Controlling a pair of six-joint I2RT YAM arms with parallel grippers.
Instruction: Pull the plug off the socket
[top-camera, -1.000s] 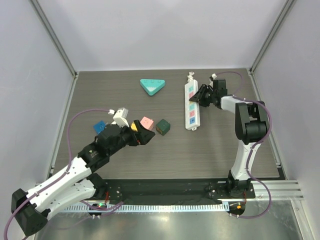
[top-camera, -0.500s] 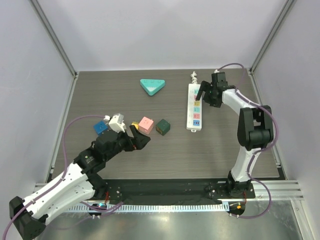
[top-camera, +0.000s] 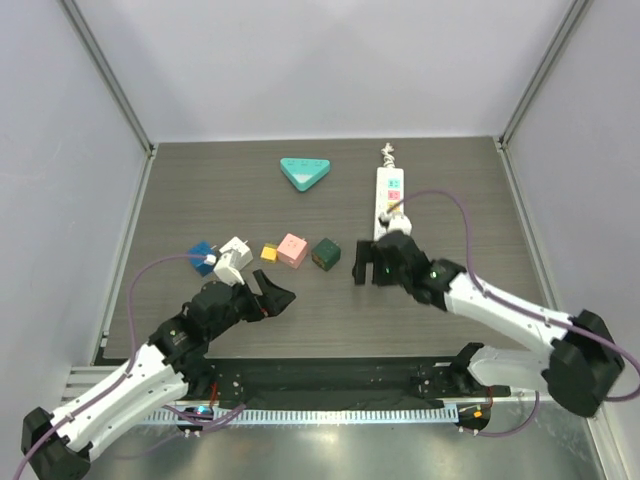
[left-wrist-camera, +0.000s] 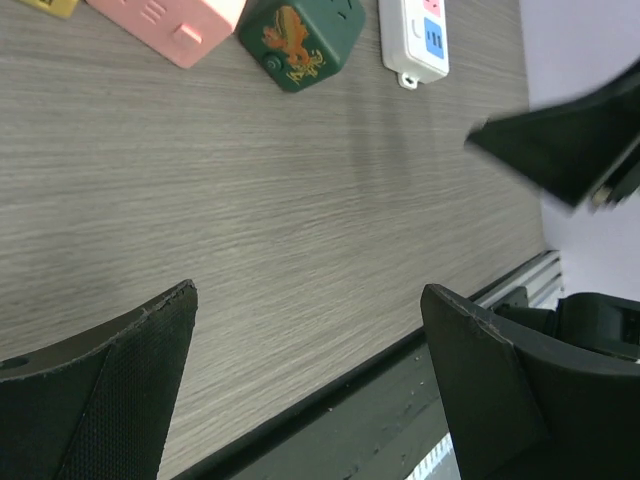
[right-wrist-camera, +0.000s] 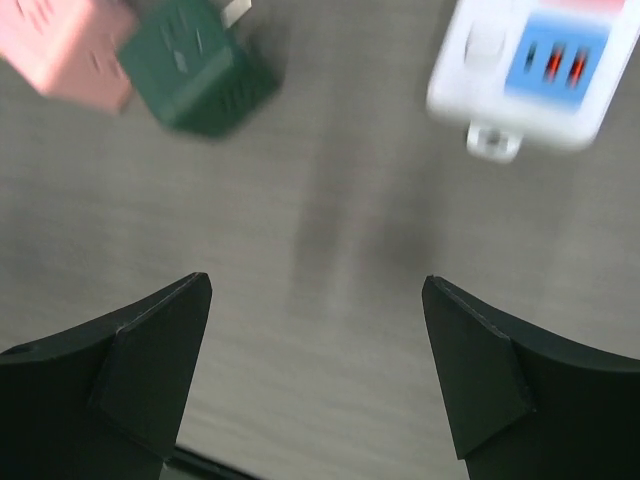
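Socket (top-camera: 388, 190) untouched; L jaws wide, empty; R jaws wide, empty, near its label end.

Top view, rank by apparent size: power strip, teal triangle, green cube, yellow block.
1. power strip
2. teal triangle
3. green cube
4. yellow block, clearly the smallest

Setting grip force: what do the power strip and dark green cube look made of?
The power strip looks like smooth white moulded plastic, judging by its even surface and rounded edges. The dark green cube seems hard plastic too, matte, with rounded corners and an orange print.
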